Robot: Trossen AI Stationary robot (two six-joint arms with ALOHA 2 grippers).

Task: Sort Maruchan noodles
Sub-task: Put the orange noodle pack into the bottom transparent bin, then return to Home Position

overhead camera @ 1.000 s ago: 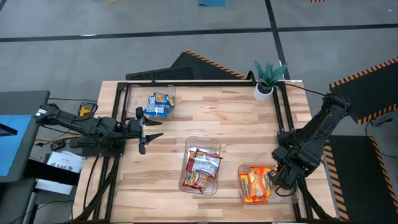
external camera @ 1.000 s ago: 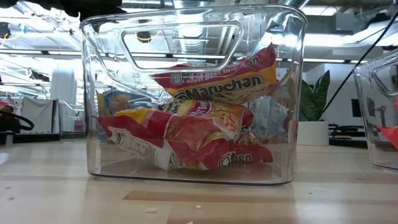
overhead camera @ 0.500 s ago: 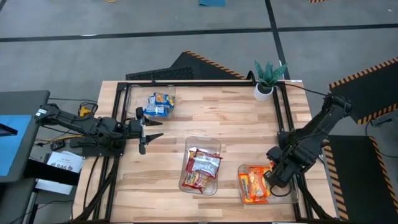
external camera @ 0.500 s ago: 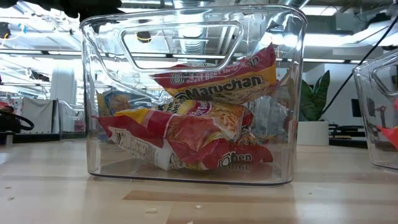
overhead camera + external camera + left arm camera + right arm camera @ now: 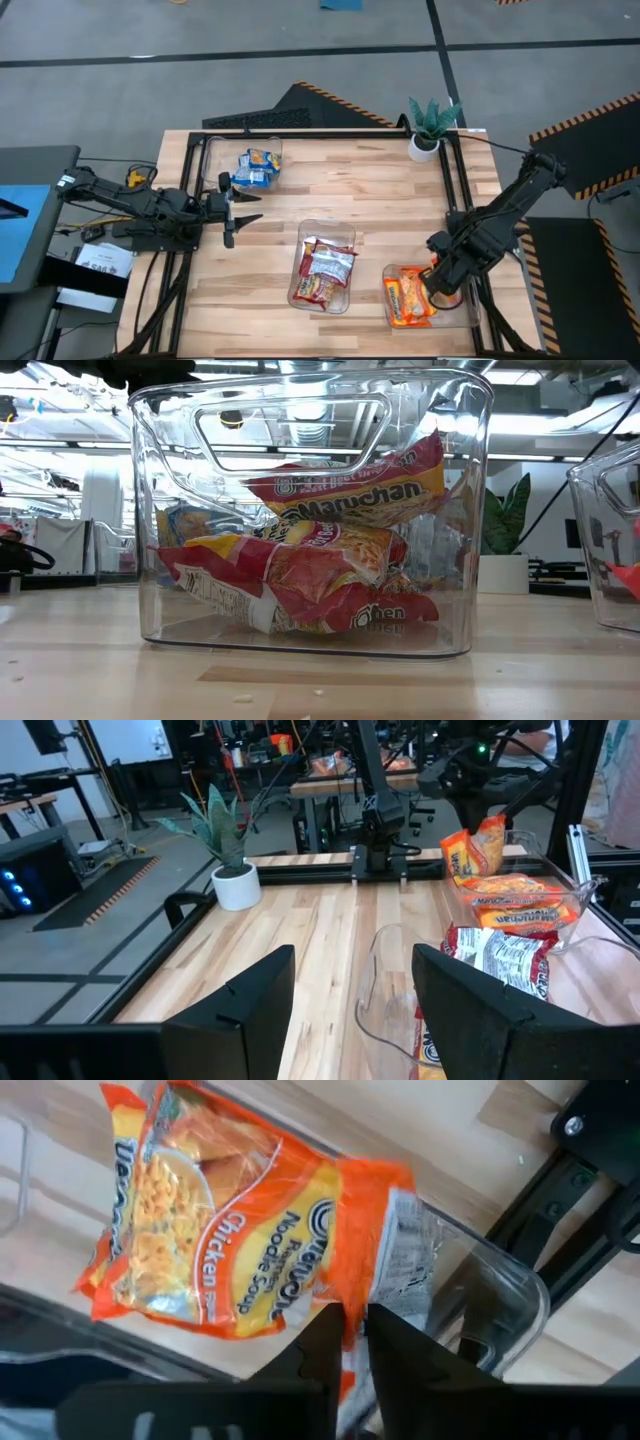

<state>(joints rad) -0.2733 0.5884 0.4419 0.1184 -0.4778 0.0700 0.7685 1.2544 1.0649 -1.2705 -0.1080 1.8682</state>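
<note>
Wooden table (image 5: 380,200) underneath, the right claw (image 5: 437,283) pinches an orange noodle packet (image 5: 240,1250) by its edge, fingers nearly shut, above the clear bin (image 5: 470,315) at the table's right front corner, while the left claw (image 5: 240,208) waits open.

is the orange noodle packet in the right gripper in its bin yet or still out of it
Not in yet. The right gripper is shut on the orange packet, which hangs above the clear bin, as the left wrist view also shows.
</note>
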